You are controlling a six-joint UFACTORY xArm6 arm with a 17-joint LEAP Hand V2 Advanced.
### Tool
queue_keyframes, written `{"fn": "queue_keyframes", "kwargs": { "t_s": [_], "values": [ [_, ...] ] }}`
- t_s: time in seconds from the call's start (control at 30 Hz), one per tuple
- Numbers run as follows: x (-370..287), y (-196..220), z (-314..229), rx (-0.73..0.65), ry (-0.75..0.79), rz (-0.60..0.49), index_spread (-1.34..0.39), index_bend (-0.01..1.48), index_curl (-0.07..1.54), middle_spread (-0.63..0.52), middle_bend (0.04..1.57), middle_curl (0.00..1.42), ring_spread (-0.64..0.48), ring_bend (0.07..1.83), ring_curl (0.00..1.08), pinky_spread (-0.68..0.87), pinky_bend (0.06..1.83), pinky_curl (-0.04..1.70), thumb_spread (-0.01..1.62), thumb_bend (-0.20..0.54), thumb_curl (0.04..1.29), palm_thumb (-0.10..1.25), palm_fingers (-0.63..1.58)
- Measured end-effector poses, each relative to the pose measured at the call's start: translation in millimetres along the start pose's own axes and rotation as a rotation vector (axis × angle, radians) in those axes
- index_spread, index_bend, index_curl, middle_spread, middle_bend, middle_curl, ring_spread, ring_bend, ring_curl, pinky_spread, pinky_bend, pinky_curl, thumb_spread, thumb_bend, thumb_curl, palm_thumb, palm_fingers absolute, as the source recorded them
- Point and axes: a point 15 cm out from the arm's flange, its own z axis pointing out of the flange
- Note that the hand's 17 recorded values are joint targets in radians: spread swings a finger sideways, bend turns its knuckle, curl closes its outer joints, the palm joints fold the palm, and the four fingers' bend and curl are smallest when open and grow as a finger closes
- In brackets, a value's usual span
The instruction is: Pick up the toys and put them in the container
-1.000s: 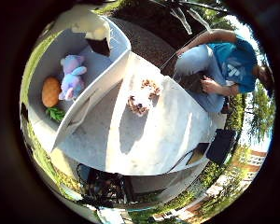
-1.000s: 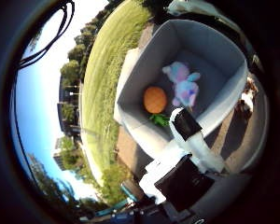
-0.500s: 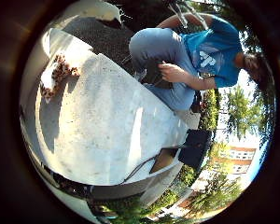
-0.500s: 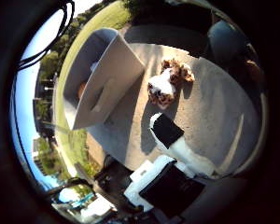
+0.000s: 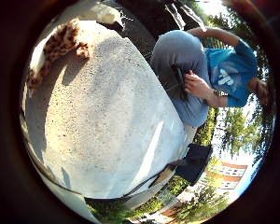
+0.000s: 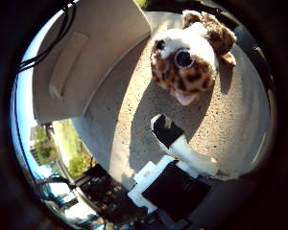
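A spotted brown and white plush toy [image 6: 187,62] with big dark eyes lies on the grey table [image 6: 120,125], close under the palm in the thumb side view. In the little finger side view it lies at the upper left. My hand [image 6: 178,158] is over the table next to the toy. One white and black finger [image 6: 173,134] sticks out straight, touching nothing.
A person in a blue shirt [image 5: 224,75] sits beside the table, away from the toys. A black object [image 5: 194,161] stands by the table's edge. Grass [image 6: 62,144] and buildings lie beyond. The grey tabletop [image 5: 103,112] stretches wide under the palm.
The camera has swung away from the container's inside and come closer to the spotted toy, which now fills much more of the thumb side view. The toys in the container are out of sight.
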Motion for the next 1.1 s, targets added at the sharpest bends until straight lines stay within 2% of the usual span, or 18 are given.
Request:
{"fn": "queue_keyframes", "kwargs": {
  "t_s": [0.17, 0.47, 0.7, 0.8, 0.87, 0.97, 1.1],
  "values": [
    [-14.8, -14.4, 0.2, 0.013, 0.016, -0.028, -0.12, 0.16, 0.24, 0.04, 0.21, 0.38, 0.30, 0.50, 0.29, 0.52, 0.62, 0.34, 1.00, -0.035, 0.30, 0.43, 0.29],
    [-3.5, -8.9, 5.5, -0.034, 0.131, -0.034, -0.09, 0.22, 0.27, 0.00, 0.21, 0.38, 0.33, 0.53, 0.29, 0.55, 0.57, 0.28, 1.00, -0.042, 0.30, 0.42, 0.47],
    [-4.4, -0.8, 17.8, -0.055, 0.128, -0.040, -0.16, 0.26, 0.29, -0.05, 0.25, 0.38, 0.33, 0.67, 0.31, 0.56, 0.52, 0.22, 0.99, -0.045, 0.28, 0.32, 0.79],
    [-5.5, -0.7, 19.1, -0.060, 0.134, -0.053, -0.22, 0.30, 0.29, -0.06, 0.35, 0.41, 0.28, 0.67, 0.30, 0.57, 0.62, 0.22, 1.00, -0.042, 0.28, 0.30, 1.12],
    [-4.9, 0.3, 19.0, -0.068, 0.142, -0.068, -0.29, 0.44, 0.35, -0.06, 0.49, 0.47, 0.25, 0.72, 0.34, 0.56, 0.72, 0.27, 1.00, -0.037, 0.28, 0.29, 1.41],
    [-6.1, -0.4, 17.3, -0.072, 0.144, -0.079, -0.34, 0.57, 0.42, -0.03, 0.72, 0.56, 0.20, 0.87, 0.41, 0.51, 0.87, 0.33, 1.01, -0.034, 0.28, 0.29, 1.47],
    [-2.5, 2.1, 13.2, -0.079, 0.145, -0.080, -0.42, 0.59, 0.48, -0.06, 0.95, 0.67, 0.11, 1.13, 0.51, 0.46, 1.08, 0.43, 1.03, -0.024, 0.29, 0.32, 1.27]
  ]
}}
